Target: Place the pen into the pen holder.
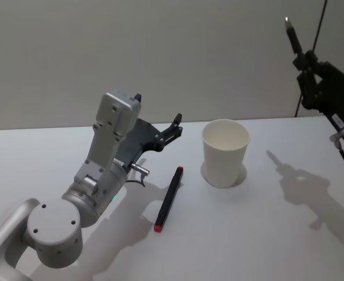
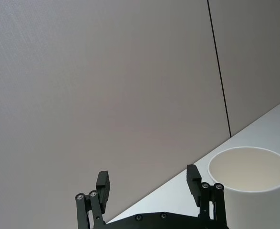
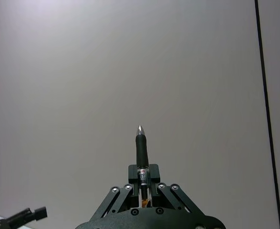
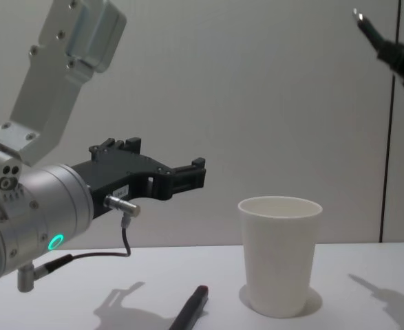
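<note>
The pen holder, a white paper cup (image 1: 225, 153) (image 4: 281, 253) (image 2: 250, 187), stands upright on the table. High to its right, my right gripper (image 1: 305, 63) (image 3: 143, 177) (image 4: 398, 55) is shut on a black pen (image 1: 292, 36) (image 3: 141, 151) (image 4: 367, 27) that points tip-up, well above the cup's rim. A second pen (image 1: 168, 199) (image 4: 191, 309), black with red ends, lies flat on the table left of the cup. My left gripper (image 1: 174, 126) (image 2: 148, 183) (image 4: 188, 175) hovers open above that pen, aimed toward the cup and holding nothing.
The white table (image 1: 265, 234) meets a plain grey wall, with a dark vertical seam (image 2: 218, 67) well to the right of the cup. The left arm's grey body (image 1: 95, 175) takes up the table's near left. The table's surface spreads out to the right of the cup.
</note>
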Action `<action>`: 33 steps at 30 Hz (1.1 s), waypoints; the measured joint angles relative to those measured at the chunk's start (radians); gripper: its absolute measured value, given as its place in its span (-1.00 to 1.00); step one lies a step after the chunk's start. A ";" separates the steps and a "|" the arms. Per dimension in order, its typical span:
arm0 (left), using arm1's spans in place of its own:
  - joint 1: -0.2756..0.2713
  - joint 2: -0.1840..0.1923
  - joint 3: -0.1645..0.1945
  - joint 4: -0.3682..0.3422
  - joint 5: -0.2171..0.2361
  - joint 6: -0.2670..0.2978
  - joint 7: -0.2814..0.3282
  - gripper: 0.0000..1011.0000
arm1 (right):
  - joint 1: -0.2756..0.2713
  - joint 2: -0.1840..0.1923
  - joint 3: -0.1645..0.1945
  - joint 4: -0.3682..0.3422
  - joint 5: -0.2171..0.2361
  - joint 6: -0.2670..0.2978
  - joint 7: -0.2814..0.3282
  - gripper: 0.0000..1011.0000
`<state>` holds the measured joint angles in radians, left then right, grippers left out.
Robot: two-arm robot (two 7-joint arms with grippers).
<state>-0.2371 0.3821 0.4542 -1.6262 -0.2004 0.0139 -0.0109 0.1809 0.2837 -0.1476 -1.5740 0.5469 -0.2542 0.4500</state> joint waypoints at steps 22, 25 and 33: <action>0.000 0.000 0.000 0.000 0.000 0.000 0.000 0.98 | 0.083 -0.058 -0.038 0.132 0.002 -0.088 0.109 -0.76; 0.000 0.000 0.000 0.000 0.000 0.000 0.000 0.98 | 0.094 -0.066 -0.045 0.151 -0.003 -0.095 0.117 -0.76; 0.000 0.000 0.000 0.000 0.000 0.000 0.000 0.98 | 0.141 -0.099 -0.068 0.235 -0.030 -0.124 0.147 -0.76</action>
<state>-0.2371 0.3821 0.4542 -1.6262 -0.2004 0.0138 -0.0109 0.3224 0.1850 -0.2154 -1.3395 0.5165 -0.3778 0.5974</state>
